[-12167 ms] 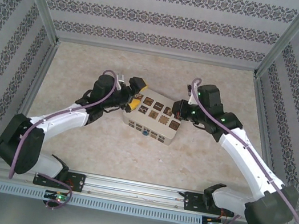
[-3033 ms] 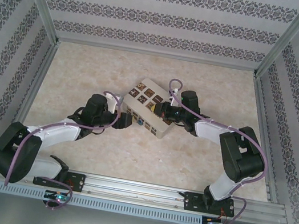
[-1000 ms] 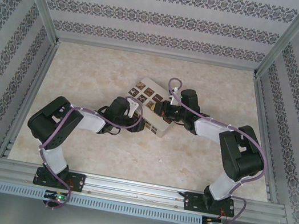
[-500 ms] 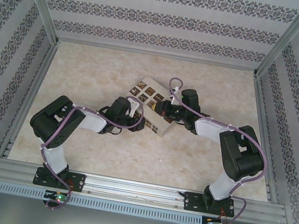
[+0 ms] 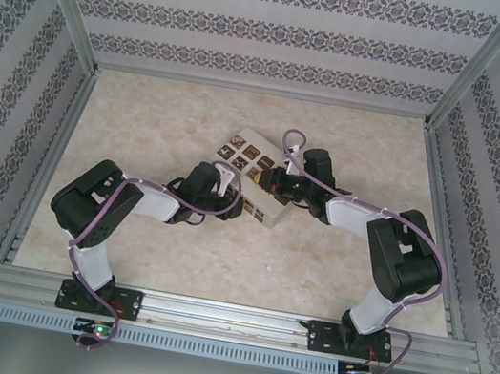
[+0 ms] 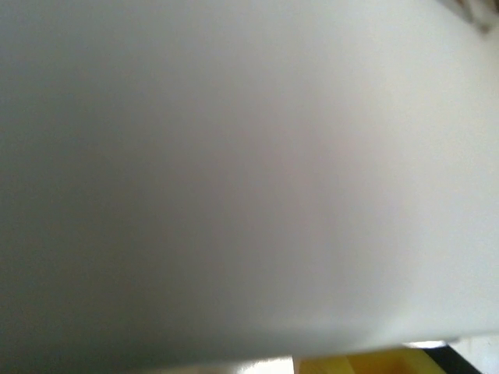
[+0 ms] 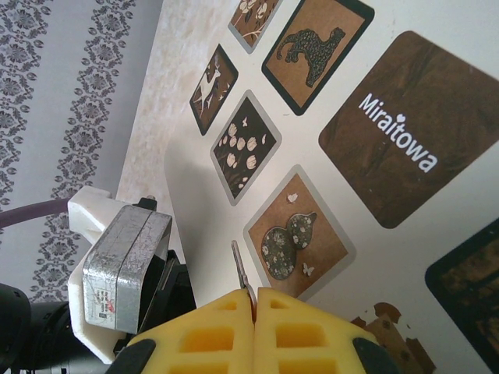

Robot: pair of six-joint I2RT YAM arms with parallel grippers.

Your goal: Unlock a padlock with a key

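A cream box (image 5: 252, 163) with dark patterned squares lies mid-table. My right gripper (image 5: 269, 179) hovers over its right part. In the right wrist view its yellow fingers (image 7: 254, 292) are shut on the key (image 7: 238, 265), a thin metal blade sticking out over the box top (image 7: 308, 117). My left gripper (image 5: 231, 199) presses against the box's near side. The left wrist view is a blurred cream box wall (image 6: 249, 171) with a yellow finger pad (image 6: 366, 363) at the bottom edge, so its jaw state is unclear. The padlock is hidden.
The left arm's grey and white wrist housing (image 7: 117, 273) sits close beside the key. Patterned walls and metal posts (image 5: 68, 10) enclose the marble table (image 5: 354, 147). A metal rail (image 5: 227, 319) runs along the near edge.
The left arm's elbow has edged slightly right. The box and the right gripper with the key have both shifted, the gripper coming lower.
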